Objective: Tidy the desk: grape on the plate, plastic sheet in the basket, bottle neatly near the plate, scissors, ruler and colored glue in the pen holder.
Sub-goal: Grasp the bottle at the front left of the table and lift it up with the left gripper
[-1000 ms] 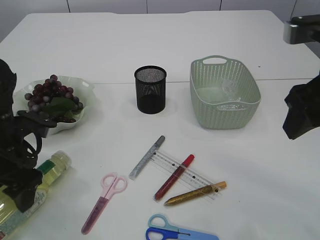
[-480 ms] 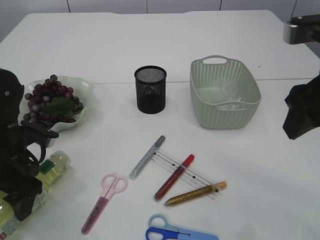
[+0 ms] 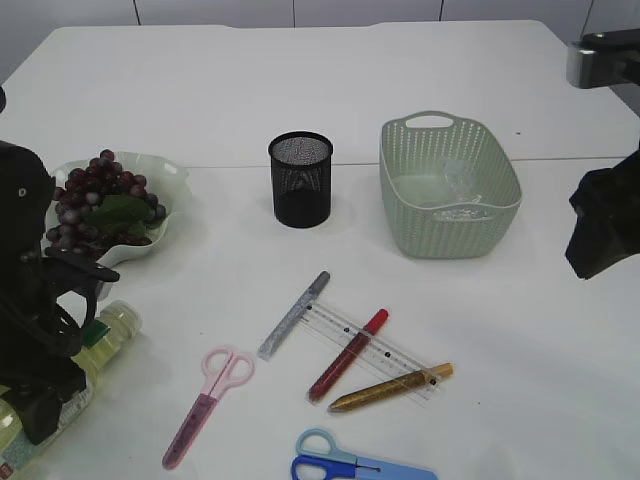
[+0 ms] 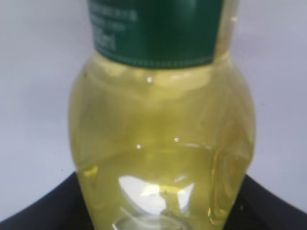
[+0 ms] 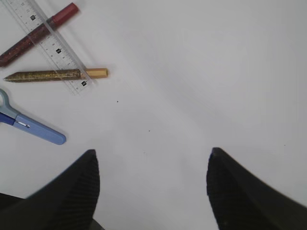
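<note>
Bottle (image 3: 95,345) of yellow liquid lies on its side at the table's (image 3: 300,80) near-left edge, just below the plate (image 3: 170,185) of grapes (image 3: 100,190), and the left gripper (image 3: 45,400) sits down over it, though whether its jaws have clamped on the bottle I cannot tell. Right gripper (image 5: 152,187) hangs with fingers spread apart over bare table, beside the ruler (image 5: 50,45), glue sticks (image 5: 53,74) and blue scissors (image 5: 33,128); the mesh pen holder (image 3: 300,178) and basket (image 3: 448,185) stand behind.
</note>
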You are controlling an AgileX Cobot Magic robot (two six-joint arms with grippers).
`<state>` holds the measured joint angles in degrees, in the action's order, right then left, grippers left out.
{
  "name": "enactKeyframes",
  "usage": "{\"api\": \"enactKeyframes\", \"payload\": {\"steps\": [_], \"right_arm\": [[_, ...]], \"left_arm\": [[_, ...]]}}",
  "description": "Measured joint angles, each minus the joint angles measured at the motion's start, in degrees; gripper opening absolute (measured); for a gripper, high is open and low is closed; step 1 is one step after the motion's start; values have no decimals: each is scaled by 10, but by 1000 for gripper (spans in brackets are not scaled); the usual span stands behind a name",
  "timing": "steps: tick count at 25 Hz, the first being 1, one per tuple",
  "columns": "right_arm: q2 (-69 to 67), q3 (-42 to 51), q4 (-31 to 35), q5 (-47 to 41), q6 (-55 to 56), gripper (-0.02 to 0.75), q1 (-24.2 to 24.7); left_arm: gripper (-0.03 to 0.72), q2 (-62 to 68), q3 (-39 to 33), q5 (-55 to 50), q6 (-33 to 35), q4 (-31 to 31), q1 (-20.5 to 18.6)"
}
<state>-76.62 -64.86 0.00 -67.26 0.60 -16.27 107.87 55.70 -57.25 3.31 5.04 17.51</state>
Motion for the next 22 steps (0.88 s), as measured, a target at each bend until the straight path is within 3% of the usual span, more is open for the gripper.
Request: {"api": "enactKeyframes", "payload": {"steps": [13, 22], "right_arm": [[0, 0, 0, -1, 0, 515, 0], [0, 0, 0, -4, 0, 515, 0]], "left_arm": [[434, -13, 0, 33, 1, -23, 0], [430, -210, -116, 265, 25, -73, 0]]}}
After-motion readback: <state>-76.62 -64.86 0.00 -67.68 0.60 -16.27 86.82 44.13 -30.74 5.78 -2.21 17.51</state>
